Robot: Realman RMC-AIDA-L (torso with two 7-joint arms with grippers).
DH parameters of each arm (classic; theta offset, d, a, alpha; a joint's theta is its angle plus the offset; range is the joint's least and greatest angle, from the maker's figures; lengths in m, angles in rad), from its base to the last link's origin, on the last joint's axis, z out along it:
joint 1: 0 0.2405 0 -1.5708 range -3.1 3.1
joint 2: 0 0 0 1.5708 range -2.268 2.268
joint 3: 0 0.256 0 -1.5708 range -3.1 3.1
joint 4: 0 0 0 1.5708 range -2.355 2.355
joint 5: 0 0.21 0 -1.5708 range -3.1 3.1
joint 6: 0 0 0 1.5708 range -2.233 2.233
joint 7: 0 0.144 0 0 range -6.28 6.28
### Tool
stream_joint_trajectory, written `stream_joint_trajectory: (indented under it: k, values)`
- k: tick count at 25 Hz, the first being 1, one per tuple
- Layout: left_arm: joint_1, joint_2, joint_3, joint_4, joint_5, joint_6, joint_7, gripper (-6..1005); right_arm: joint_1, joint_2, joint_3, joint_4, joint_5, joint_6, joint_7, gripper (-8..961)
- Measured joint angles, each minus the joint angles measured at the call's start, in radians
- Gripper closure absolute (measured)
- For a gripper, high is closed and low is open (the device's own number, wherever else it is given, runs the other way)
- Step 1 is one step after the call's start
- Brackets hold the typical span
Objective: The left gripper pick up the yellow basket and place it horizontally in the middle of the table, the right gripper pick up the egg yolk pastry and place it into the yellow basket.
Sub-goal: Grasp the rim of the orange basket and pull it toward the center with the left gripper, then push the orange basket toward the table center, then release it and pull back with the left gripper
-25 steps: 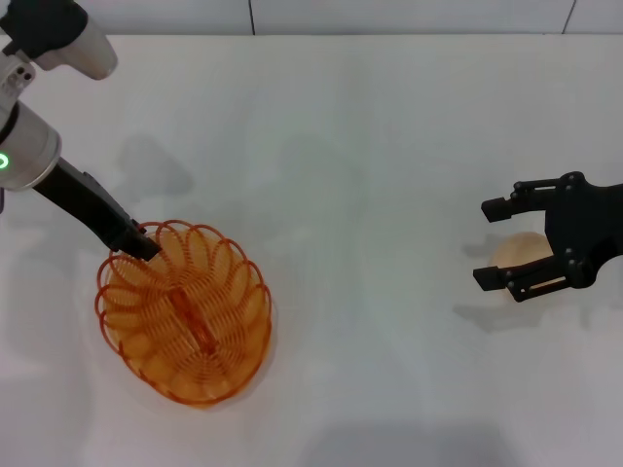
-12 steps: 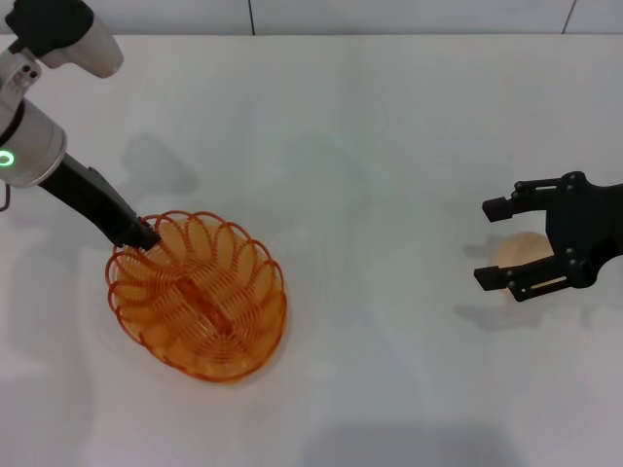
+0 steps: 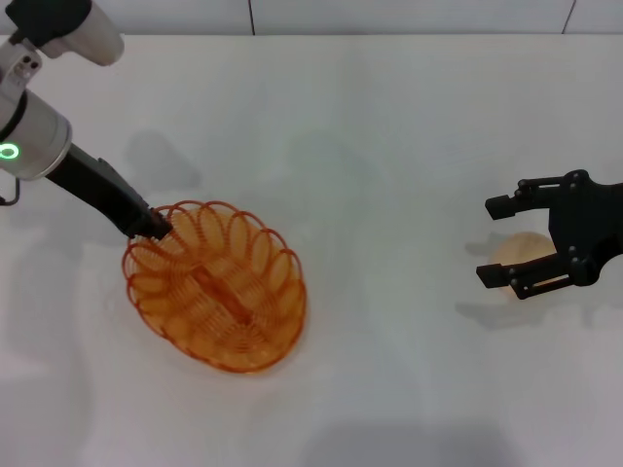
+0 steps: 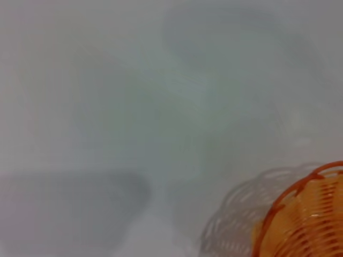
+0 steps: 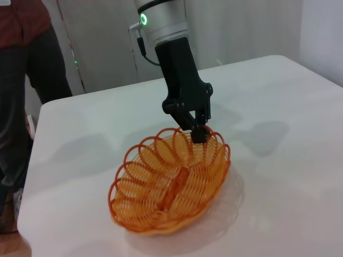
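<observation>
The yellow basket [image 3: 216,286] is an orange-yellow wire oval on the white table [image 3: 370,146], left of the middle. My left gripper [image 3: 154,228] is shut on its far-left rim and holds it. The basket also shows in the right wrist view [image 5: 170,182], with the left gripper [image 5: 197,131] clamped on its rim, and in a corner of the left wrist view [image 4: 305,214]. The egg yolk pastry [image 3: 521,255] lies at the right side. My right gripper [image 3: 498,240] is open and hovers over it, one finger on each side.
A person in a dark red top [image 5: 24,64] stands beyond the table's far side in the right wrist view. The table edge [image 3: 311,35] runs along the back.
My left gripper has dragged the basket to the right toward the table's middle and turned it. The right gripper and pastry have not moved.
</observation>
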Motion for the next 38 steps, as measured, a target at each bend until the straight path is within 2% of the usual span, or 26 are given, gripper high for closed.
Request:
stream_joint_trajectory:
  k: [3,8,11,18,28,38]
  values:
    - [0.01,0.002,-0.002,0.022,-0.04,0.027,-0.009,907,0.002,0.0,0.0,0.003,0.0,0.002,0.0,97]
    - [0.029,-0.008,-0.002,0.079,-0.045,0.064,-0.059,921,0.004,0.0,-0.002,-0.001,0.0,0.001,0.003,97]
    - [0.039,-0.018,-0.002,0.14,-0.046,0.1,-0.134,923,0.004,0.0,-0.001,-0.003,0.0,0.0,0.003,97]
    - [0.047,-0.018,-0.006,0.207,-0.076,0.096,-0.276,930,0.006,0.001,-0.005,0.001,0.0,0.003,0.003,98]
    - [0.039,-0.022,-0.017,0.209,-0.17,0.051,-0.491,931,0.006,0.002,-0.005,0.001,0.002,-0.001,0.004,98]
    - [0.02,-0.02,-0.014,0.129,-0.201,0.029,-0.688,931,0.008,0.0,-0.005,-0.002,0.002,-0.005,0.004,98]
